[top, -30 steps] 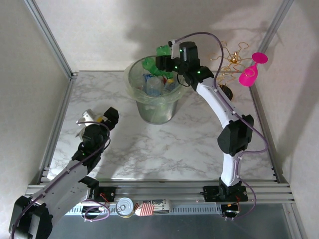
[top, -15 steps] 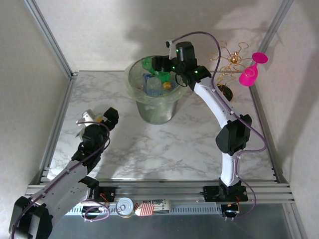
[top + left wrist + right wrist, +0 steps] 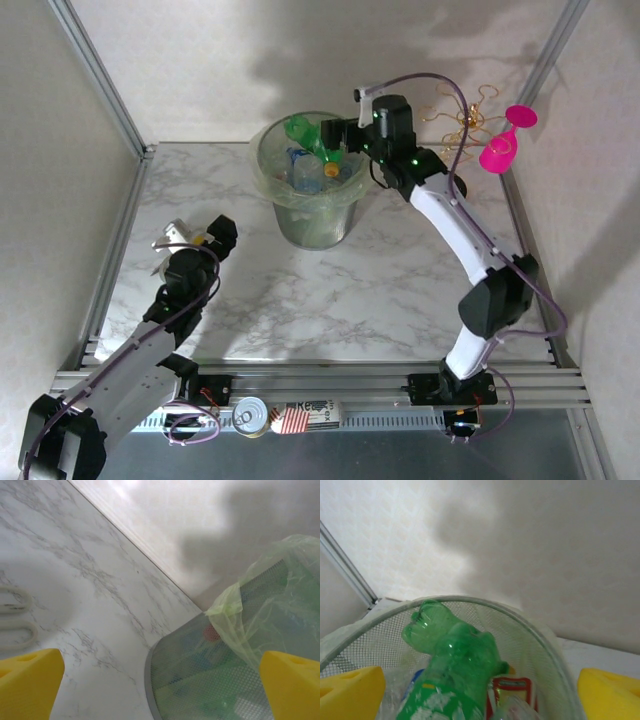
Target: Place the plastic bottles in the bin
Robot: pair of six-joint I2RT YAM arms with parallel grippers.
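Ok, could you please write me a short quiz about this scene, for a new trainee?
1. True or false: the right hand, over the bin, is shut on the green bottle.
2. Where is the silver tin can? A) in the bin B) at the near edge, by the left arm's base C) in the right hand
3. Fill in: the left hand is ___ and holds nothing.
Key: 1 false, because its fingers stand apart and the bottle rests in the bin; 2 B; 3 open.
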